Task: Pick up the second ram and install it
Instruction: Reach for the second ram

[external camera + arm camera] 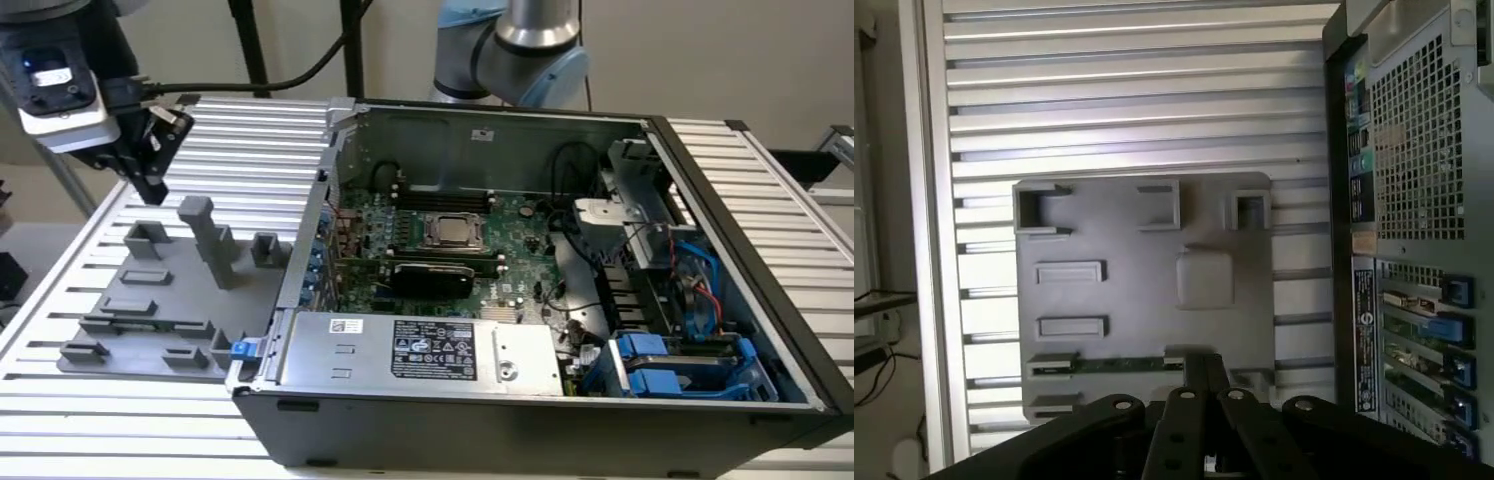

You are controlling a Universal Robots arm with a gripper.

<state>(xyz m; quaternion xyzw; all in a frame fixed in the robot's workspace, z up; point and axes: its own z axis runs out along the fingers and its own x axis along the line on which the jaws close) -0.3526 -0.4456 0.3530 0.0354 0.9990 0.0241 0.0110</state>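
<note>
Just under gripper (1204,362), second ram (1119,365), slotted in grey tray (1144,225).

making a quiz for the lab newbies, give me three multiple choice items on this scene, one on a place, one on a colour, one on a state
1. Where does the ram stick sit?
A) in a slot of the holder tray
B) on a chair
C) in a drawer

2. What colour is the holder tray?
A) blue
B) grey
C) red

3. How is the computer case?
A) shut, panel on
B) open, with the motherboard showing
C) wrapped in foil

Answers:
1 A: the wrist view shows the green stick standing on its long edge in a tray slot.
2 B: the tray is plain grey in both views.
3 B: the exterior view looks straight into the case onto the board.
</note>
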